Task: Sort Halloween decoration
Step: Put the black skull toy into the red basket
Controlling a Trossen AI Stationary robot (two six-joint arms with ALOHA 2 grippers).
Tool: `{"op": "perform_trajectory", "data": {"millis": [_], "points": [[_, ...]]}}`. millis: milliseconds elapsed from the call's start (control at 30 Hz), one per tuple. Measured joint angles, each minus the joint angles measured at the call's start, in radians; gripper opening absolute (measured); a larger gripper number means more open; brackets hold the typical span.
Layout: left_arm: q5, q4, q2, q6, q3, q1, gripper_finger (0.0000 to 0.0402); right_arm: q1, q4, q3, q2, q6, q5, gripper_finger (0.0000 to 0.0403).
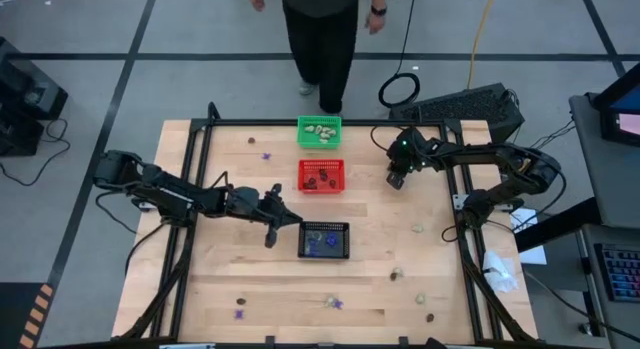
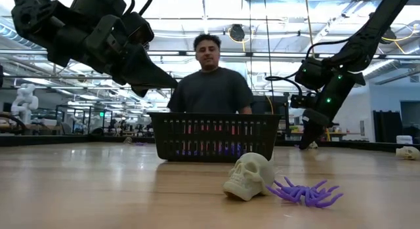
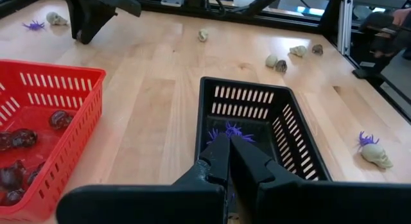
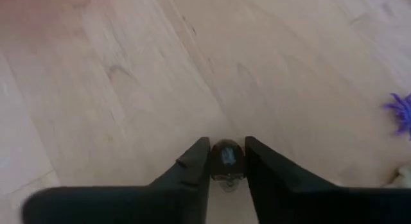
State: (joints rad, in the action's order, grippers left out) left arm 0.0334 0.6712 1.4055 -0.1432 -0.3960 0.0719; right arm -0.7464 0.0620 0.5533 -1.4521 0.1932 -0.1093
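Sorting is partway along: the right gripper (image 4: 226, 161) is down at the tabletop near the red basket (image 1: 321, 175), its fingers drawn in on a small dark brown trinket (image 4: 226, 158) that sits between the tips, so this looks like the pick-up of one more piece. Next, I judge, it needs a clean lift and a short carry over to the red basket, where other dark brown pieces (image 3: 61, 119) already lie. The left gripper (image 3: 228, 161) hangs over the black basket (image 3: 292, 131) with its fingers pressed together and nothing between them; purple spiders (image 3: 230, 130) rest inside. Cream skulls fill the green basket (image 1: 320, 132). Loose pieces remain across the table (image 1: 230, 279), among them a cream skull (image 2: 249, 176) touching a purple spider (image 2: 303, 191). A person (image 2: 210, 81) stands beyond the table. No brand, label or writing is readable anywhere.
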Motion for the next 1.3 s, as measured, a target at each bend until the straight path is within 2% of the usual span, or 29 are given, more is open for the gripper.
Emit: {"op": "perform_trajectory", "data": {"millis": [67,400,667,867,1000,1300], "points": [[0.0,0.0,0.0,0.0,0.0,0.0,0.001,0.0,-0.001,0.0,0.0,0.003,0.001,0.0049],[-0.001,0.0,0.0,0.002,0.0,0.0,0.001,0.043,0.016,-0.004,0.062,-0.048,-0.023,0.0049],[-0.012,0.001,0.0,0.019,0.0,0.0,0.001,0.201,0.011,0.024,0.121,-0.173,-0.02,0.005],[-0.021,0.006,0.0,0.027,0.001,0.0,0.001,0.34,0.01,0.133,0.115,-0.242,0.035,0.0051],[-0.042,0.067,0.001,0.026,0.038,0.0,0.001,0.408,0.006,0.231,0.088,-0.267,0.061,0.0051],[-0.043,0.271,0.001,-0.006,0.155,-0.004,0.001,0.475,0.04,0.492,-0.118,-0.234,0.083,0.0051]]}}
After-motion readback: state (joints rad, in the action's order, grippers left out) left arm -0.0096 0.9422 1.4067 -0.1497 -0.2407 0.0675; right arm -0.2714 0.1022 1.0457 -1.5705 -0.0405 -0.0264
